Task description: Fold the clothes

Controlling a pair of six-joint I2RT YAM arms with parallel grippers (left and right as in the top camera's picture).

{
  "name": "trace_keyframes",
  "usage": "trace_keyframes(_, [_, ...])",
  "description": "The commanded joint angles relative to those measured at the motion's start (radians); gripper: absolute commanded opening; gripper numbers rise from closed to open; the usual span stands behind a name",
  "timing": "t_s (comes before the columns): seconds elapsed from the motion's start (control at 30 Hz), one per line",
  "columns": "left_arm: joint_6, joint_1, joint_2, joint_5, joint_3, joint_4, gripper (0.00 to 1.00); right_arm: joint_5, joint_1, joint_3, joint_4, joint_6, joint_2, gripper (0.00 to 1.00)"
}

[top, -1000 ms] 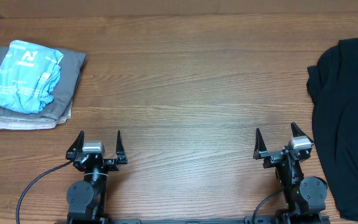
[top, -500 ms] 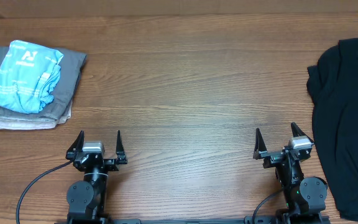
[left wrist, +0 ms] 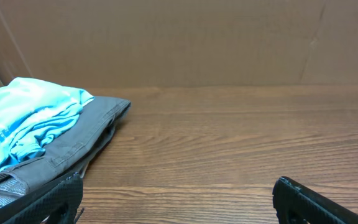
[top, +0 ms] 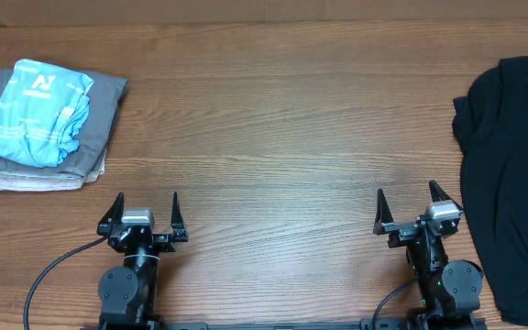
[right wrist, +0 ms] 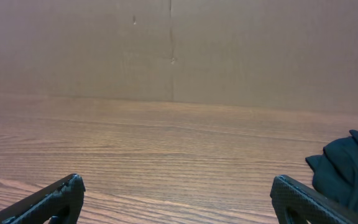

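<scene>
Presently on view, listed from largest to smallest.

1. Table: brown wood-grain top that fills the overhead view. A plain cardboard wall stands at its far edge.

2. Clothes: black soft fabric lying in a loose, unfolded heap at the right edge of the table. The frame cuts it off on the right and at the bottom. The visible mass runs lengthwise from the far side toward the near side, beside the right arm. Neck and hem cannot be made out, so which way it points cannot be told. In the right wrist view a rumpled black edge shows at lower right, apart from both fingers.

3. Folded stack, far left corner of the table: a grey garment underneath, with a light blue garment bearing white print on top of it. The left wrist view shows the same pair, blue over grey.

4. Left gripper: at the near edge, left of centre, pointing toward the far side. Its jaws are spread wide, with nothing between them, and bare wood shows in the gap. It is well apart from the folded stack.

5. Right gripper: at the near edge, just left of the black fabric. Its jaws are likewise spread wide, holding nothing and touching nothing.

6. Cable: black, curving from the left arm's base.
</scene>
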Motion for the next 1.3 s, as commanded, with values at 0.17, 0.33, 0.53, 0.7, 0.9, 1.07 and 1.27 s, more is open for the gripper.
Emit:
trace_keyframes(0.17, [-0.017,-0.007,-0.012,-0.005,-0.007,0.005,1.0,-0.056,-0.003,-0.011,0.013,-0.003,-0.01,1.0])
trace_keyframes(0.33, [-0.017,-0.007,-0.012,-0.005,-0.007,0.005,1.0,-0.232,-0.003,-0.011,0.033,-0.003,-0.01,1.0])
trace_keyframes(0.53, [-0.017,-0.007,-0.012,-0.005,-0.007,0.005,1.0,-0.263,-0.003,-0.01,0.114,0.096,-0.01,1.0])
trace_keyframes(0.7, [-0.017,-0.007,-0.012,-0.005,-0.007,0.005,1.0,-0.2,-0.003,0.079,0.073,0.343,-0.009,1.0])
trace_keyframes(0.9, [-0.017,-0.007,-0.012,-0.005,-0.007,0.005,1.0,-0.093,-0.003,0.34,-0.106,0.341,0.045,1.0])
trace_keyframes(1.07, [-0.017,-0.007,-0.012,-0.005,-0.007,0.005,1.0,-0.027,-0.003,0.642,-0.27,0.296,0.214,1.0])
trace_keyframes(1.27, [-0.017,-0.007,-0.012,-0.005,-0.007,0.005,1.0,-0.026,-0.003,1.001,-0.458,0.276,0.493,1.0])
